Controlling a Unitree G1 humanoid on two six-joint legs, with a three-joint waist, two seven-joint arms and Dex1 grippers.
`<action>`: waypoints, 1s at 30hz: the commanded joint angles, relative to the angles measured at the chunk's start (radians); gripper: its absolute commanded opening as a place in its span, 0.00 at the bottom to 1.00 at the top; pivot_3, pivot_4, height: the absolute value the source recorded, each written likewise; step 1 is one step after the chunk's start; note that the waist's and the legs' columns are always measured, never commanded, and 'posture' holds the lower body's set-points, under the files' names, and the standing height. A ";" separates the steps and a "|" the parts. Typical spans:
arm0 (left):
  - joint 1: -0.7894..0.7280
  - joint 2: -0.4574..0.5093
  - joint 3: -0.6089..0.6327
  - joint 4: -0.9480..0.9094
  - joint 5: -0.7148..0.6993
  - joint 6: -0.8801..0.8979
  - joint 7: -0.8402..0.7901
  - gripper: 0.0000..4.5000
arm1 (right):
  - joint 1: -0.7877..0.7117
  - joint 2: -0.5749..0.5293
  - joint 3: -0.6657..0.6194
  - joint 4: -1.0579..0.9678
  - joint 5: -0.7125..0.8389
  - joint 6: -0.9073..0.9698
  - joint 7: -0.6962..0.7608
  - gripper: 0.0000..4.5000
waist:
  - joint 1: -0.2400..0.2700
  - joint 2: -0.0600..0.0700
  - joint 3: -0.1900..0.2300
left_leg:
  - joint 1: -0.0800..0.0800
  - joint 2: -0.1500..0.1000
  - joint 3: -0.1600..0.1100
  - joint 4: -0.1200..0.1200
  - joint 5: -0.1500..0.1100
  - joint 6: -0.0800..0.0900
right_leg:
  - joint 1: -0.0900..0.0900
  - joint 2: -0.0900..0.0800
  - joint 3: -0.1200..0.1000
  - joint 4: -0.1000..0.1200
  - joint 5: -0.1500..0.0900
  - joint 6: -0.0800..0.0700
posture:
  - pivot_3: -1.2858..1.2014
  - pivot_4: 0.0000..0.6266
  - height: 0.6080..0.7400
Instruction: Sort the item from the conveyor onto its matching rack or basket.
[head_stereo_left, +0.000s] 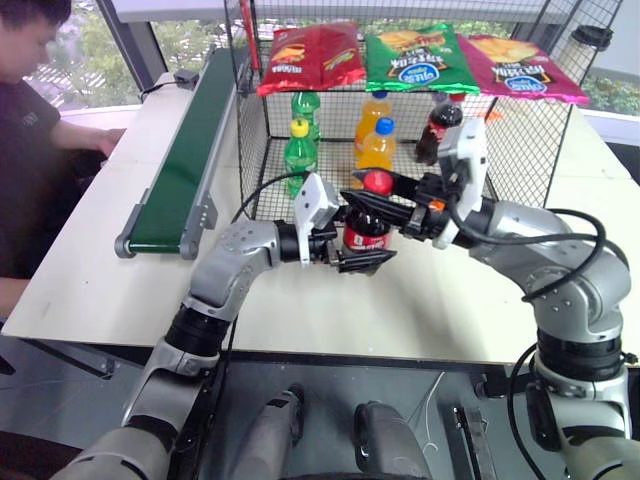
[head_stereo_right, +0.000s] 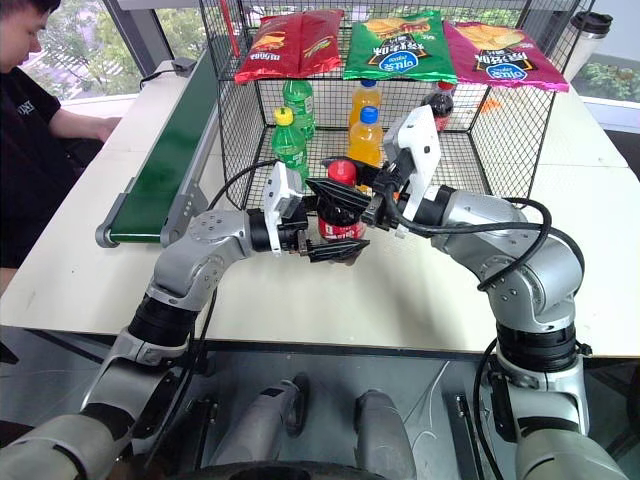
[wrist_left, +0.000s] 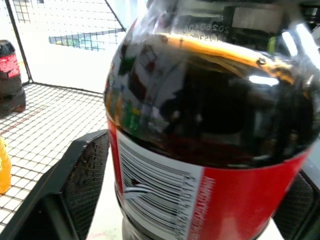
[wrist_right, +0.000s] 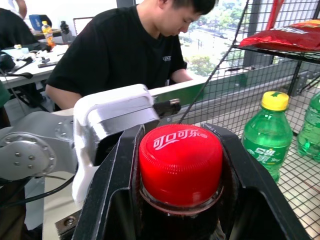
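Note:
The cola bottle (head_stereo_left: 367, 230), red-capped with a red label, hangs upright above the table just in front of the black wire cage (head_stereo_left: 251, 130). My right gripper (head_stereo_left: 372, 188) reaches in from the right and is shut on the bottle's neck under the red cap (wrist_right: 180, 162). My left gripper (head_stereo_left: 383, 232) comes from the left at label height; its black fingers (wrist_left: 65, 190) stand open on both sides of the bottle's body. The dark-green conveyor (head_stereo_left: 185, 165) runs along the table's left side with nothing on the belt.
Inside the cage stand green bottles (head_stereo_left: 300, 150), orange-drink bottles (head_stereo_left: 375, 140) and another cola bottle (head_stereo_left: 438, 125). Snack bags (head_stereo_left: 312, 55) lie on its mesh top. A person (head_stereo_left: 30, 120) sits at the far left beside the conveyor. The table's front edge is close below my arms.

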 joint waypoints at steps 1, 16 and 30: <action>0.010 0.041 0.032 -0.062 -0.005 -0.001 -0.009 0.99 | -0.036 0.002 -0.043 0.001 -0.015 -0.042 -0.024 0.27 | -0.002 0.000 0.000 | 0.000 0.000 0.000 0.000 0.000 0.000 | 0.000 0.000 0.000 0.000 0.000 0.000 | 0.52 0.24 0.98; 0.127 0.096 0.130 -0.213 -0.005 0.012 0.147 0.99 | -0.134 0.051 -0.130 0.514 -0.322 -0.352 -0.216 0.27 | 0.000 0.000 0.000 | 0.000 0.000 0.001 0.000 0.000 0.000 | 0.000 0.001 0.000 0.001 0.000 0.000 | 0.52 0.24 0.98; 0.171 0.006 0.157 -0.209 0.041 -0.018 0.342 0.99 | -0.338 0.099 -0.165 0.966 -0.453 -0.626 -0.281 0.27 | -0.018 0.001 0.000 | 0.002 0.000 0.001 0.000 0.001 -0.001 | 0.000 0.005 0.001 0.005 0.001 0.002 | 0.52 0.24 0.98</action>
